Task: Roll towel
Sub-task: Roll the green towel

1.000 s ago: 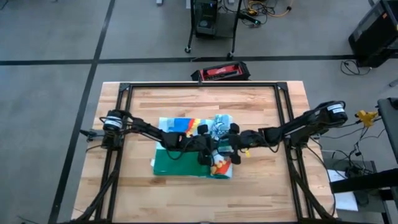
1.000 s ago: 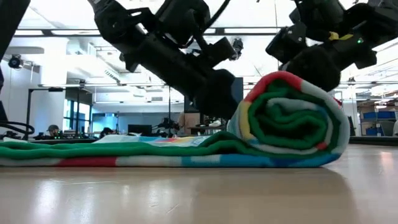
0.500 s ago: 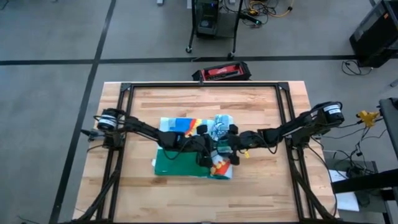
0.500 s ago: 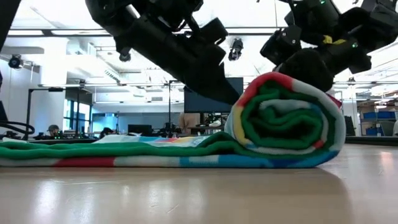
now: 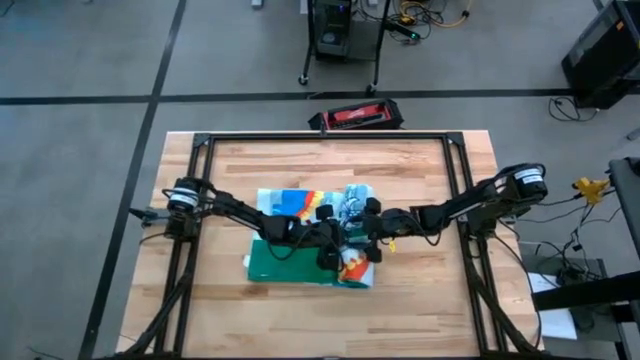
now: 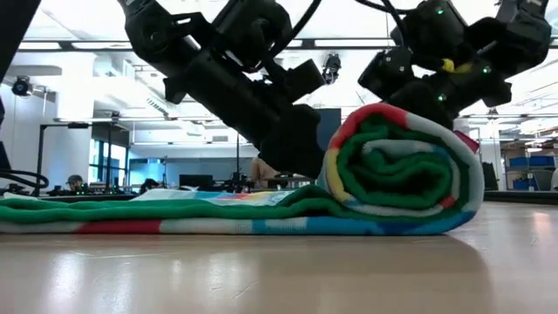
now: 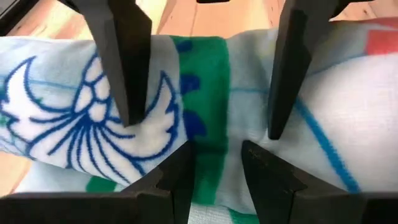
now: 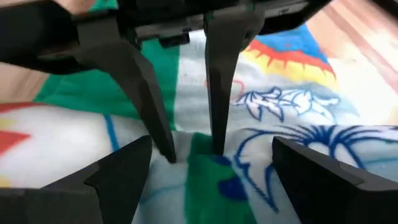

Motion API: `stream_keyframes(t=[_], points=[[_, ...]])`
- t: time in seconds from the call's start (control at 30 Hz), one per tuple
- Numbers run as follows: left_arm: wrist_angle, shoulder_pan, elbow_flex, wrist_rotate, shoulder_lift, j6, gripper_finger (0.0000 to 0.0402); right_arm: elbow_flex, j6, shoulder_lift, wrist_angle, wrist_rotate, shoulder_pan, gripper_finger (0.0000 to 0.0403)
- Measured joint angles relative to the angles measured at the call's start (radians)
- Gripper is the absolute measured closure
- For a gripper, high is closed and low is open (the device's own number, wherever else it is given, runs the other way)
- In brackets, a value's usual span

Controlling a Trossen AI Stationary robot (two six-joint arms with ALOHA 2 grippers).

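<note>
We see the left gripper [image 5: 340, 240] (partly closed, seemingly pinching) and right gripper [image 5: 352, 232] (fingers spread, tips seemingly pressing, not pinching) meeting atop the half-rolled towel [image 6: 401, 170] mid-table [image 5: 420, 170].

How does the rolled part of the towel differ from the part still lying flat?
The rolled part is a thick spiral standing high off the table; the flat part lies low on it. Both grippers, left gripper and right gripper, press into the roll; the flat part lies untouched. Both show the same green backing.
</note>
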Motion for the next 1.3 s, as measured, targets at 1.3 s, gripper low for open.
stream_keyframes(t=[1.3], points=[[-0.096,0.069,-0.209,-0.135,-0.104,-0.051,0.0283,-0.001,-0.015,0.044,0.023,-0.184,-0.005,0.0087]])
